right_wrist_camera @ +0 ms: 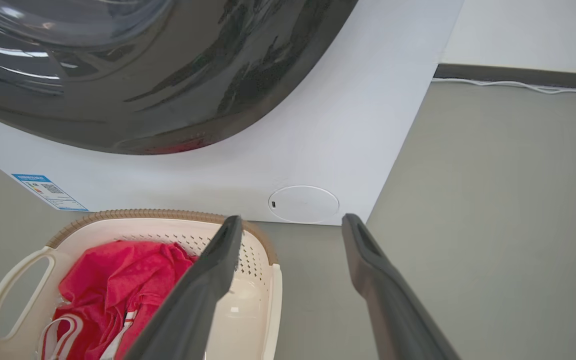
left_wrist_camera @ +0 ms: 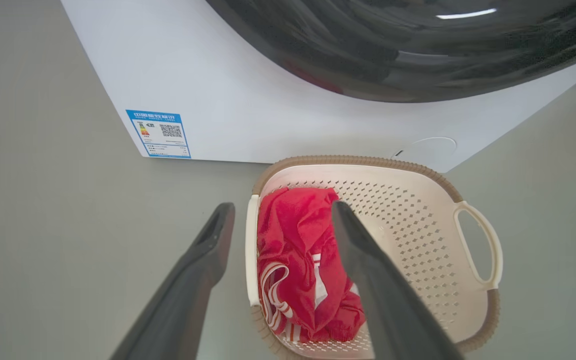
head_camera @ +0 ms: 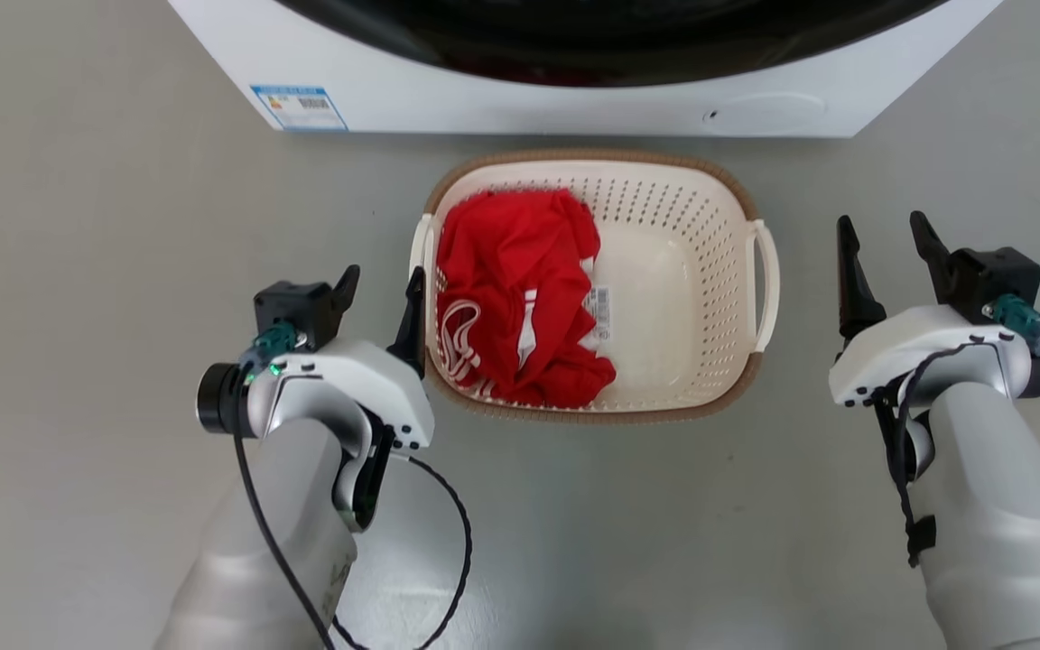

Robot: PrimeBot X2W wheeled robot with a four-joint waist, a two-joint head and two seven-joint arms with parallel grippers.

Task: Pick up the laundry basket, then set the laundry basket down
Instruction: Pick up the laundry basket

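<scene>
The laundry basket [head_camera: 664, 208] stands on the grey floor just in front of the washing machine. It is cream with perforated walls, a brown rim and white loop handles, and a red garment [head_camera: 511, 271] lies in its left half. My left gripper [head_camera: 383, 275] is open beside the basket's left handle [head_camera: 421, 257]. In the left wrist view that handle [left_wrist_camera: 252, 250] shows between my fingers [left_wrist_camera: 218, 225], and I cannot tell whether they touch it. My right gripper [head_camera: 881, 221] is open, clear of the right handle [head_camera: 766, 284]. The right wrist view has the basket [right_wrist_camera: 143, 214] at lower left.
The white washing machine [head_camera: 574, 108] with its dark round door [left_wrist_camera: 418, 45] stands right behind the basket, a blue label [head_camera: 299, 106] at its lower left. A white cable [right_wrist_camera: 518, 86] runs along the baseboard at the far right. Open floor lies on both sides.
</scene>
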